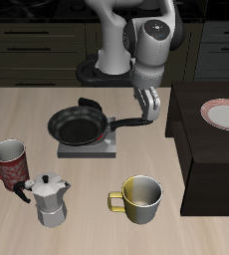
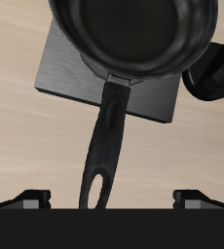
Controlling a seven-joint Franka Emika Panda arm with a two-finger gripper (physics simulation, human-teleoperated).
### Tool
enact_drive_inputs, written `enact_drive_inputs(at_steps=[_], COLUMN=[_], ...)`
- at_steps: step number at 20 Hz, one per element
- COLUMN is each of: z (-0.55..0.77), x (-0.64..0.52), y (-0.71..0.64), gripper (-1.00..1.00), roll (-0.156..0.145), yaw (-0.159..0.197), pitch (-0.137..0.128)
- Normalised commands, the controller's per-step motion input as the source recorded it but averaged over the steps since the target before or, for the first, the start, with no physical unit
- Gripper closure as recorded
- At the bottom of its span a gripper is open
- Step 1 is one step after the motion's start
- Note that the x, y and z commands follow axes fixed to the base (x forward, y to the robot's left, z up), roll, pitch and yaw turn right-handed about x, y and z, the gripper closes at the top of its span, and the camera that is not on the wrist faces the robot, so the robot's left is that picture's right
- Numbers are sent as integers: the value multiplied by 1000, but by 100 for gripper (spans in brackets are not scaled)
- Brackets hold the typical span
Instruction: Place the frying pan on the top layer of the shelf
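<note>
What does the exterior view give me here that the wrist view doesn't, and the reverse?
Only the exterior view shows the shelf with a plate on top, the red mug, moka pot and yellow mug. Only the wrist view shows the hanging hole in the handle. Both show the frying pan on its grey slab.

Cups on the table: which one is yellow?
The yellow and greyish-white mug near the table's front edge, beside the dark shelf. The other, the red patterned mug, stands by the silver moka pot.
</note>
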Motion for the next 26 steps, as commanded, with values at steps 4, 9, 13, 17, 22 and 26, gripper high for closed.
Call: enact_drive_inputs(at_steps=[4,9,13,17,22,26], z=[-185,-199,-156,-151,-24,-21], x=[74,-11,-109,-153,21,121], y=[74,18,102,-45,-12,54], gripper=[-100,-100,-100,-100,-100,-100], roll=[9,2,25,6,-1,22], yaw=[-3,-13,-37,-38,-5,2], pitch=[30,24,7,3,-3,6])
